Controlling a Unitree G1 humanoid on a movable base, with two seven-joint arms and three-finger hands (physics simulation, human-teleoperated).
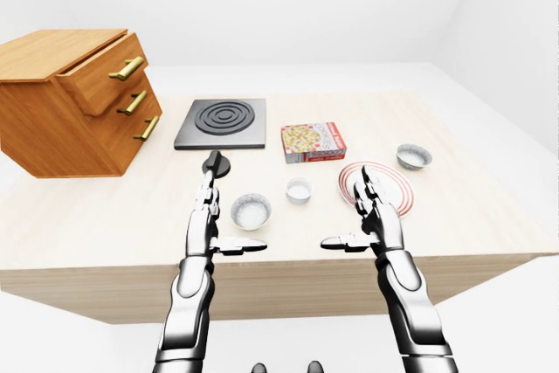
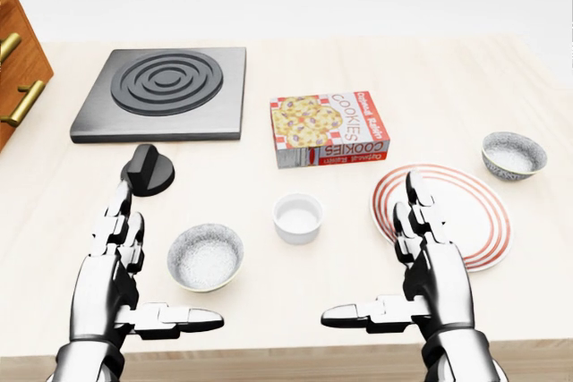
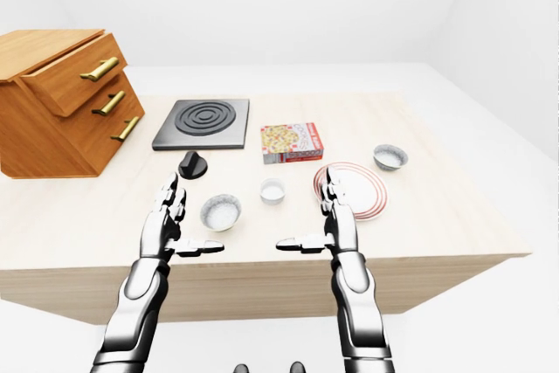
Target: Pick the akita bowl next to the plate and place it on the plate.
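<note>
Both hands hang low over the table's near edge, empty, fingers spread straight and thumbs turned inward: the left hand [image 2: 121,279] and the right hand [image 2: 430,275]. The right fingers overlap the plate [image 2: 483,221]. The target bowl [image 2: 513,155] sits just beside the plate at its 1 o'clock, also at 1 o'clock from the right hand, apart from it. It looks rigid, light, probably glazed and slippery; pinching its rim should work best.

A pale wooden desk [image 1: 489,216] with a thick edge stands in a plain white room under soft, even light. White walls [image 1: 306,6] meet a white floor [image 1: 515,329]. At the left of the left-eye view sits a tilted brown wooden drawer cabinet [image 1: 61,102] with brass handles [image 1: 127,68].
</note>
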